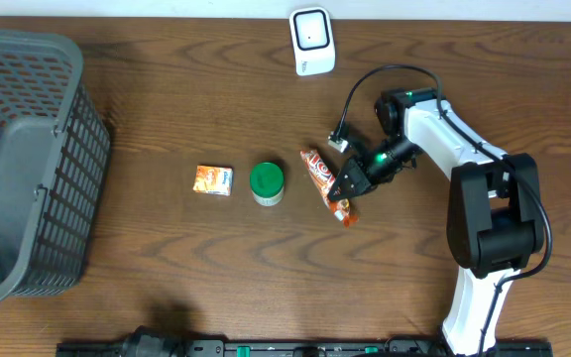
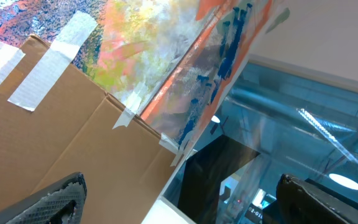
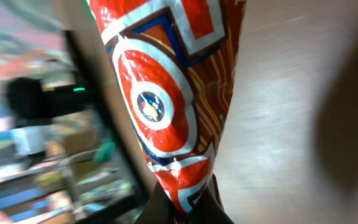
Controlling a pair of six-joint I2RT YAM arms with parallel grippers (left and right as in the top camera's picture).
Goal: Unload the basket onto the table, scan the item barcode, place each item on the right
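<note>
1. My right jaws are clamped shut on the snack packet (image 1: 317, 171), pinching it near one end so that the printed faces stay uncovered.
2. The packet is mid-bench (image 1: 167, 288), just beside the green-lidded tub (image 1: 267, 183). I cannot tell whether it has left the wood.
3. The scanner (image 1: 311, 40) stands well apart at the far edge, so I judge a carry and a turn toward it are needed.
4. My right wrist view shows only the red-and-white logo, no barcode. It is probably on another face.
5. My left jaws gape wide and hold nothing, kept out of the work and facing a cardboard box (image 2: 55, 137).
</note>
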